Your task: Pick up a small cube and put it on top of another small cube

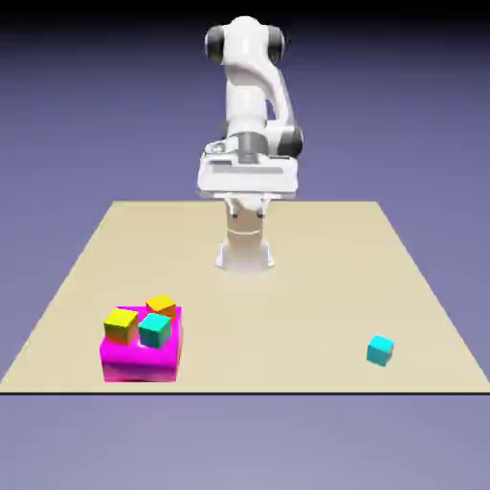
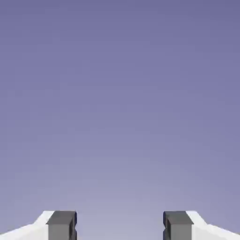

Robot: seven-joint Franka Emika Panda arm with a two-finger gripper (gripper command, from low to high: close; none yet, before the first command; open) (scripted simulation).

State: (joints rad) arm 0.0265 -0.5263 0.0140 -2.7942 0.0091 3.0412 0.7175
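From outside, the small cube sits alone on the table, well to the exterior view's right of the magenta block, free to grasp. Hand view: my gripper spread, empty, facing backdrop only.

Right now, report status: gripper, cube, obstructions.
Gripper open, empty, aimed at backdrop. Small cyan cube alone on table, exterior view's right. Teal cube, yellow cube, orange cube on magenta block, left. Nothing in the way.
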